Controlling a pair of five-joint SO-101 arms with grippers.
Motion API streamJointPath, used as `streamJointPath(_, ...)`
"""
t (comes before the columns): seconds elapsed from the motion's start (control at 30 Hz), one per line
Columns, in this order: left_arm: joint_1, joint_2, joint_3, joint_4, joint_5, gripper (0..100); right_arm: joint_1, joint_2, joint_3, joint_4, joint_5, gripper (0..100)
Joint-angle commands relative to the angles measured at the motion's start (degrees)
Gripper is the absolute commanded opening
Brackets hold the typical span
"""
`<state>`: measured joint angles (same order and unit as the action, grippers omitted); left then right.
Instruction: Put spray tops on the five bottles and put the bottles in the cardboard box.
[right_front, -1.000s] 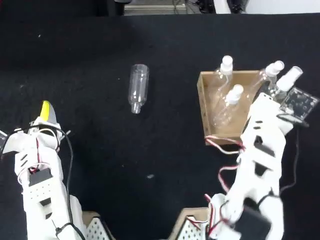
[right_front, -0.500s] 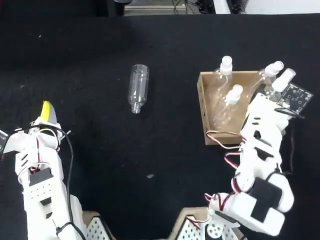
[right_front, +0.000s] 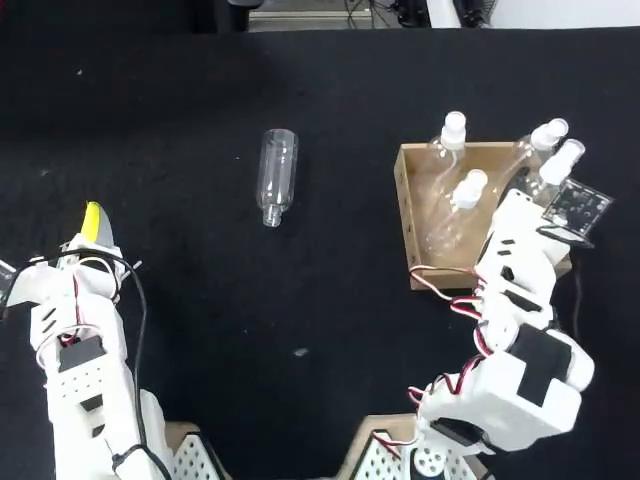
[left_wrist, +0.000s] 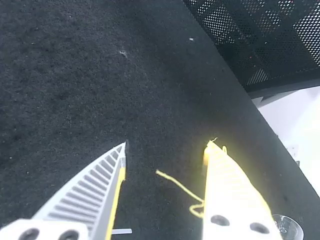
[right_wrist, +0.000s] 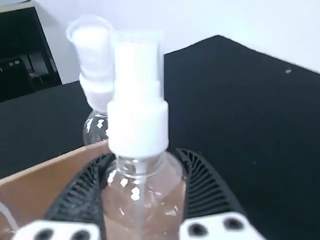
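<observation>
Clear plastic bottles number five. Four carry white spray tops (right_front: 454, 125) and stand at the cardboard box (right_front: 404, 210). One of them, the held bottle (right_wrist: 136, 135), is at the box's far right corner, clamped in the right gripper (right_wrist: 144, 180). The fifth bottle (right_front: 277, 175), uncapped, lies on the black counter (right_front: 200, 320), well apart from the box. The left gripper (left_wrist: 167, 147) hangs over the counter, fingers moderately spread, holding nothing.

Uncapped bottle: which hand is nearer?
Left. The left hand is open, across the table from the uncapped bottle; the right hand, farther off, grips a spray-topped bottle at the cardboard box.
</observation>
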<state>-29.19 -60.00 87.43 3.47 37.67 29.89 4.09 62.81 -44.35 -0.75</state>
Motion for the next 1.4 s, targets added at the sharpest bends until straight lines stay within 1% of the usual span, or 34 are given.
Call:
streamJointPath(0.0, -0.2, -0.9, -2.9, -1.4, 0.3, 23, -0.2, 0.0, -3.6, -1.1, 2.5, 1.0)
streamJointPath(0.77, -0.3, -0.9, -2.9, -1.4, 0.3, 23, -0.5, 0.1, -4.8, -0.9, 2.5, 1.0)
streamJointPath(0.83, -0.3, -0.9, -2.9, -1.4, 0.3, 23, -0.5, 0.1, -5.1, 0.5, 2.5, 1.0)
streamJointPath(1.0, -0.3, -0.9, -2.9, -1.4, 0.3, 23, -0.4, 0.1, -8.4, 8.4, 2.5, 1.0)
streamJointPath(1.37, 0.0, -0.9, -2.9, -1.4, 0.3, 23, -0.4, 0.0, -8.5, 8.9, 2.7, 2.1)
